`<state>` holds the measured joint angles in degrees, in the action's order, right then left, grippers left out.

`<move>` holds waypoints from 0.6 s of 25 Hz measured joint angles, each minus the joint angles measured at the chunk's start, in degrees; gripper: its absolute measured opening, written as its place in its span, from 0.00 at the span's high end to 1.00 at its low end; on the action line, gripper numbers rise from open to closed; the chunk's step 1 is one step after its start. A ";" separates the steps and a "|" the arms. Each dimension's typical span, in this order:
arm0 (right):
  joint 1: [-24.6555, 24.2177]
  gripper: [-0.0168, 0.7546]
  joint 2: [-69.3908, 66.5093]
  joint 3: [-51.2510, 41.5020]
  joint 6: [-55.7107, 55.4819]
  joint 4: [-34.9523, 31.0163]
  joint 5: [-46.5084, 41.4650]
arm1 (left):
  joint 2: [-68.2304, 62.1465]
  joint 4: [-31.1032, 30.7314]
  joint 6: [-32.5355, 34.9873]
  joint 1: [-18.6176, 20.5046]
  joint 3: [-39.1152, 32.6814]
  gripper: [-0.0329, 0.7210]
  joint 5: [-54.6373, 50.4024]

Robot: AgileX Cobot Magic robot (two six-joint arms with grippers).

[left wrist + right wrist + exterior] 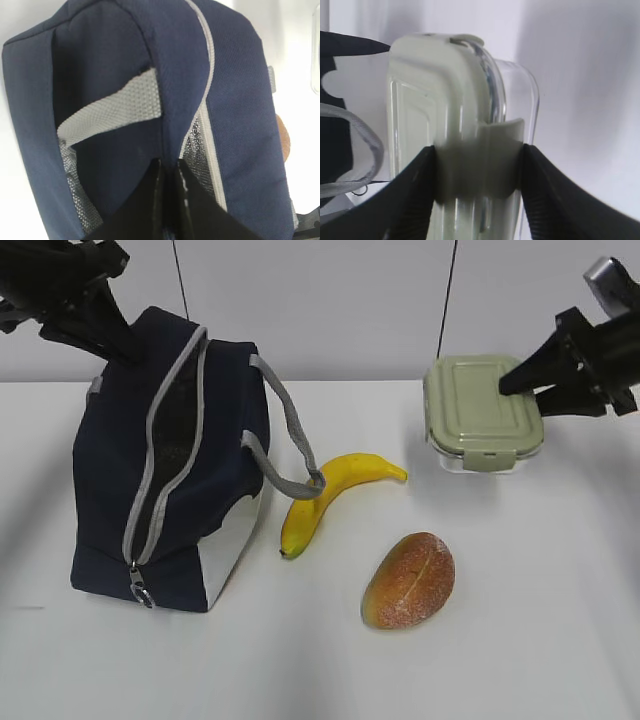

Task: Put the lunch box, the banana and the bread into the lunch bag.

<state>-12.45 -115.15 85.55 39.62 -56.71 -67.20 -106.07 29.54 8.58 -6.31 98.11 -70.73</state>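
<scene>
Right gripper (479,165) clamped the clear glass, sage-green-lidded lunch box (482,412) at far right; the open navy fabric lunch bag (170,470), pinched by left gripper (167,172), lay well left.

A white table (520,660) meets a plain pale-grey wall (350,300) — soft, even light.

Lunch bag (170,470): navy fabric, grey zipper tape and webbing handles, white side panel; stands at 9 o'clock, zipper open, silver lining visible inside.
Banana (325,498): yellow, curved, dark tip; lies centre, its upper part touching the bag's drooping handle.
Bread (410,580): oval, golden-brown, lengthwise slash, floury dusting; at 5 o'clock, apart from banana.
Lunch box (483,412): clear glass, sage-green lid clipped on; at 2 o'clock, tilted, lid facing the camera.
</scene>
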 joint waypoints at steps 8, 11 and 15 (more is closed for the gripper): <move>6.32 0.47 5.55 0.13 -4.63 -3.99 -0.21 | 0.00 0.00 0.00 0.00 0.00 0.97 0.00; 10.28 0.47 6.76 2.22 -7.51 -3.88 -0.47 | 0.00 0.21 0.00 0.00 0.00 0.97 0.00; 17.04 0.47 6.90 6.92 -11.59 -3.88 -0.77 | 0.00 1.72 0.00 0.00 0.00 0.97 0.00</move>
<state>4.59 -108.25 92.47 28.03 -60.59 -67.97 -106.07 31.25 8.58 -6.31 98.11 -70.73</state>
